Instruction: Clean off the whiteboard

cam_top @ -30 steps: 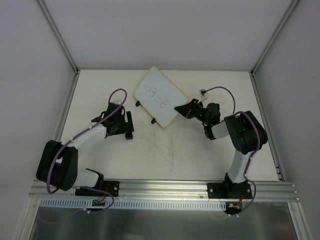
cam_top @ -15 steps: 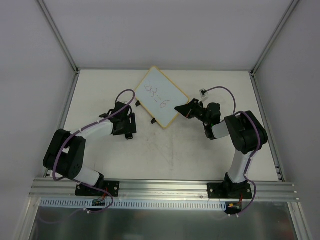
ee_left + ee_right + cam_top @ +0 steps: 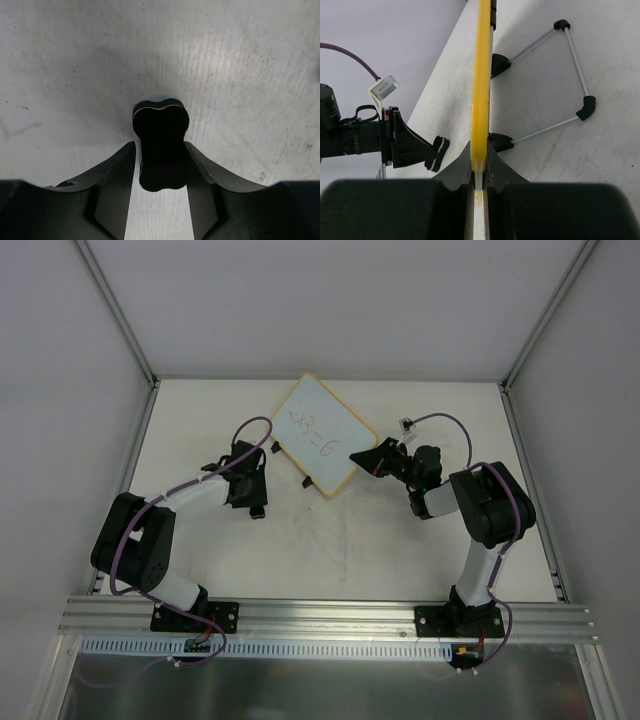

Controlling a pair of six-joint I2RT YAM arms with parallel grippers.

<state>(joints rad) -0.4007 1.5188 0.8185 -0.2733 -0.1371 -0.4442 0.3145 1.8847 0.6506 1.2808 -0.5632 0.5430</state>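
The whiteboard (image 3: 319,435) is propped up tilted at the back middle of the table, with faint pink writing on it. Its yellow frame (image 3: 481,75) shows edge-on in the right wrist view. My right gripper (image 3: 364,462) (image 3: 479,167) is shut on the board's right edge. A small black eraser (image 3: 160,135) with a thin white stripe lies on the table left of the board. My left gripper (image 3: 160,155) (image 3: 257,502) is low over it, and the right finger is at its side, with a small gap still at the left finger. The eraser (image 3: 438,152) also shows past the board in the right wrist view.
The board rests on a thin wire stand (image 3: 572,75) with black feet; two black clips (image 3: 274,448) sit on its lower left edge. White walls and metal rails (image 3: 130,455) enclose the table on three sides. A purple cable (image 3: 445,420) loops beside the right arm.
My left gripper has swung a little right and down onto the eraser, and its jaws have narrowed around the eraser, with a gap still left on the left side. The right gripper and the whiteboard have not moved.
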